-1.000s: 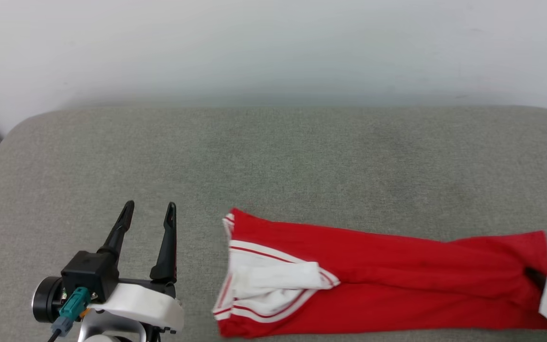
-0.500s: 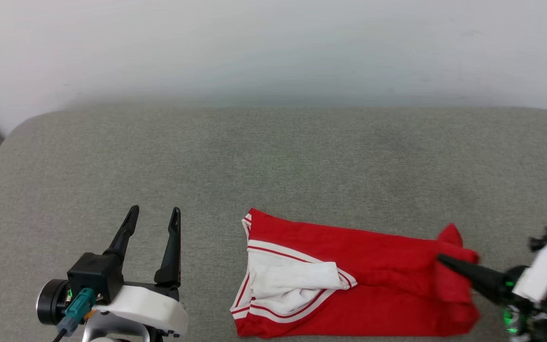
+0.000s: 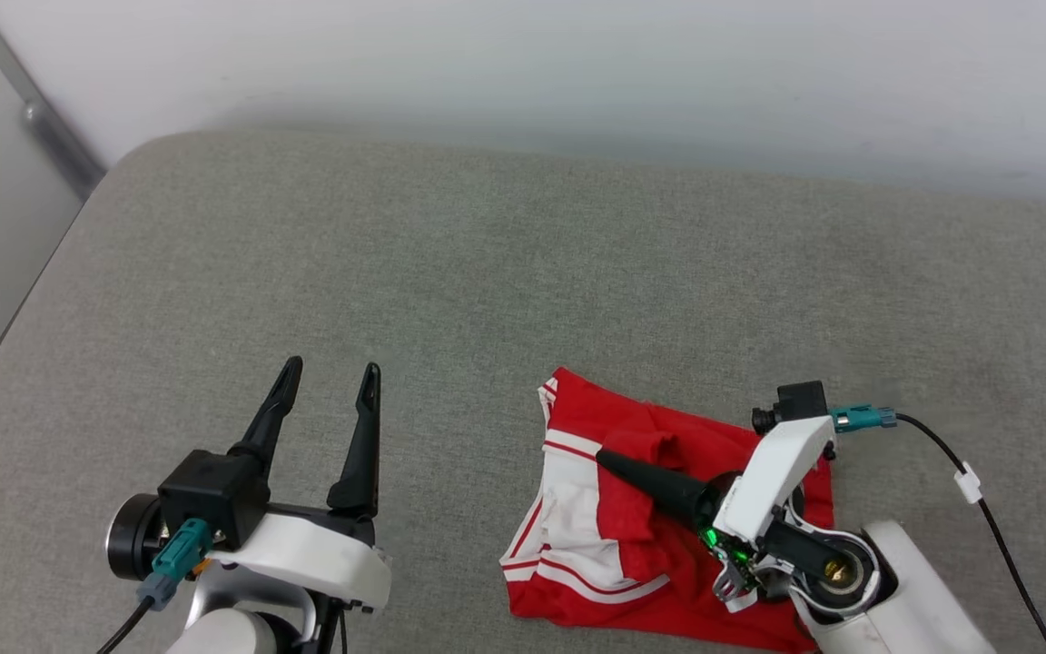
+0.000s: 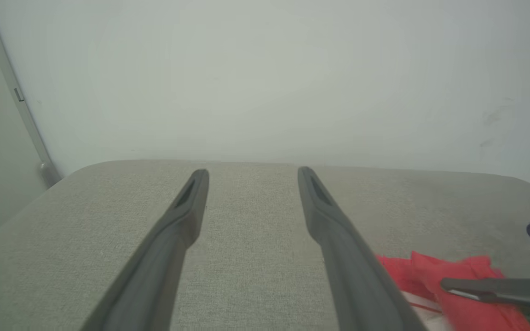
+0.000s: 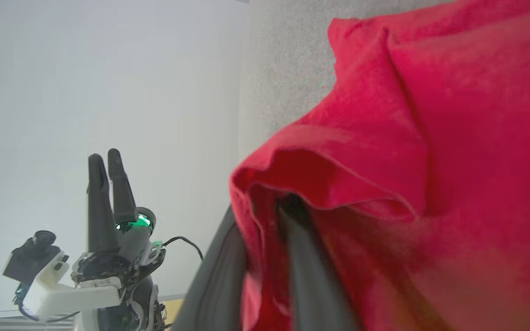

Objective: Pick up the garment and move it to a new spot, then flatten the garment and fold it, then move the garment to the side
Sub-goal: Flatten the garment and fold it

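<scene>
Red-and-white garment (image 3: 634,545) lies bunched on the grey upholstered surface (image 3: 487,272), at 5 o'clock in the head view. The right tool (image 3: 605,456), reaching in from 4 o'clock, is clenched on a raised red fold. The left tool (image 3: 330,368) stands at 7 o'clock, released, clear of the cloth.
</scene>
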{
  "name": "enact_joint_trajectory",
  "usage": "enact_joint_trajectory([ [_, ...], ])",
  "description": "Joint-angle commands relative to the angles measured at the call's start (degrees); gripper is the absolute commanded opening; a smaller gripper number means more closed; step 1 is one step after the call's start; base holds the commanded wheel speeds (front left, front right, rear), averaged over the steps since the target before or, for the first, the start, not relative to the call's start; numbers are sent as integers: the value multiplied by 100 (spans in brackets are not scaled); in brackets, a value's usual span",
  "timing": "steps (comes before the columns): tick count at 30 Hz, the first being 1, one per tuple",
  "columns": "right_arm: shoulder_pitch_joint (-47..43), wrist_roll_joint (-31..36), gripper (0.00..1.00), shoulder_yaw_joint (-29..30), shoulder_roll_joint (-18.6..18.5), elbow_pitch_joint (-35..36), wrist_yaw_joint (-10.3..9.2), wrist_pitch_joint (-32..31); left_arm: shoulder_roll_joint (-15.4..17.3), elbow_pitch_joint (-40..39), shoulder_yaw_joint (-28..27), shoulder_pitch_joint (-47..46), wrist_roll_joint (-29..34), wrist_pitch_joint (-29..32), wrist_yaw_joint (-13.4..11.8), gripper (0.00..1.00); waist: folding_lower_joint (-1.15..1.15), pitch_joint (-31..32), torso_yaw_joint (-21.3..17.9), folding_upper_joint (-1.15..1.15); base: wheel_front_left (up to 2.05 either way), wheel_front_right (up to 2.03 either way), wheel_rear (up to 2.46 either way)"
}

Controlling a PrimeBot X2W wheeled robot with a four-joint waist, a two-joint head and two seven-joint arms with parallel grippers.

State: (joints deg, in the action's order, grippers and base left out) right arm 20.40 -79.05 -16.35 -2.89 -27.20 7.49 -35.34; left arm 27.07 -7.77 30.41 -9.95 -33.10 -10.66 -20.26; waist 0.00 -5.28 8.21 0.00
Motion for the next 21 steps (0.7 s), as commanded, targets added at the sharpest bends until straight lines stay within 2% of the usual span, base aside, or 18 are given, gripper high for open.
enact_joint_trajectory([
  [1,136,117,100,-131,2,-158,0,193,-15,36,-18,-64,-23,-54,20,100,0,-97,71,0,0,0,0],
  [7,405,467,100,-635,5,-536,1,739,-53,140,-35,-111,-35,-121,49,100,0,-192,67,0,0,0,0],
  [11,636,902,100,-1038,-111,-350,0,955,-37,205,-46,-92,-55,-148,69,100,0,-175,-17,0,0,0,0],
  [17,896,2310,100,-1947,-763,144,0,1420,3,248,-80,20,-77,-167,21,100,0,-36,-220,0,0,0,0],
  [21,877,3519,100,-1990,-1201,205,-1,1990,30,262,-113,105,-119,-171,-27,100,0,98,-386,0,0,0,0],
])
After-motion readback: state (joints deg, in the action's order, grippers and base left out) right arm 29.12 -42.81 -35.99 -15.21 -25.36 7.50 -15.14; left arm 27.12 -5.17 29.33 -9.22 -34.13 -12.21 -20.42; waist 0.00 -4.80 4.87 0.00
